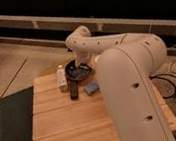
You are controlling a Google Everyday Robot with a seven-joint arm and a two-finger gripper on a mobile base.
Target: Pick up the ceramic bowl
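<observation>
Black ceramic bowl [75,73] on wooden table [66,129] lies beneath the gripper [82,64], whose state I cannot tell.

No text, label, brand or number could be read on anything. The gripper [82,65] was seen at the ceramic bowl [76,73], near the table's [65,124] far edge.

Dim warm light, dark backdrop, gripper [82,63] shadowed low over the ceramic bowl [74,74]
</observation>
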